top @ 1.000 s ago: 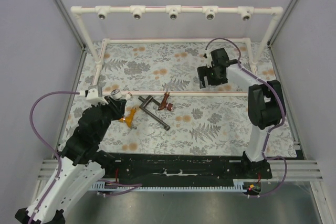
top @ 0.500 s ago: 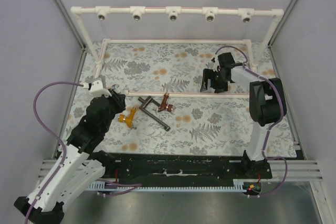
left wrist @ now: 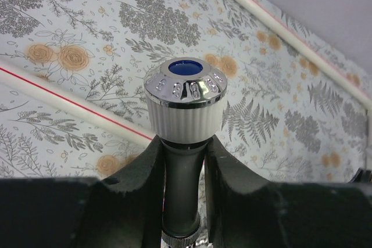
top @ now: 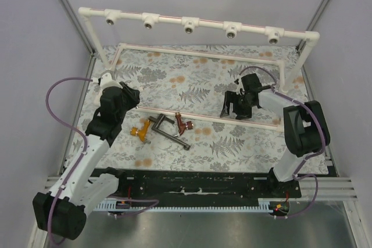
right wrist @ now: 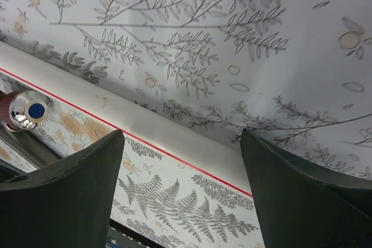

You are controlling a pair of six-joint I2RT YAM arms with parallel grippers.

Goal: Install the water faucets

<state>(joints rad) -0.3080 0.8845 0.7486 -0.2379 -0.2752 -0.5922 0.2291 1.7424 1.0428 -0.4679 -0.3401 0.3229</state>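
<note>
Top external: orange-yellow faucet [top: 140,131], dark grey faucet [top: 170,131], red-brown faucet [top: 184,124] lie together on floral mat [top: 232,137];
Left wrist: left gripper [left wrist: 183,149] clamped on white faucet [left wrist: 185,100] below its chrome cap;
Right wrist: right gripper [right wrist: 181,143] spread wide over white pipe [right wrist: 157,127]

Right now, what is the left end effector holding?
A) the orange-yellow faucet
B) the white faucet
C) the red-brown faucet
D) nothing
B: the left wrist view shows the left end effector closed on the neck of the white faucet, while the orange-yellow faucet and the red-brown faucet lie loose on the floral mat.
</note>
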